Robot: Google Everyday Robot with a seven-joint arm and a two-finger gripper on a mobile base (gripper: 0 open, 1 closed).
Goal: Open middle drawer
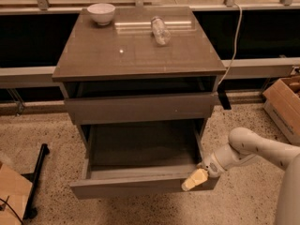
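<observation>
The middle drawer [136, 188] is pulled well out of the cabinet [140, 55], with its shallow box exposed below the upper drawer [140, 108], which stands slightly proud. The gripper [194, 180] is at the right end of the middle drawer's front, against its top edge. How far it is open, and whether it grips the front, cannot be determined.

The middle drawer [131, 187] stands pulled well out of the cabinet [140, 55]. The gripper [194, 179] sits at its front's right end. A bowl [101, 13] and a clear jar [161, 30] rest far back on top.
</observation>
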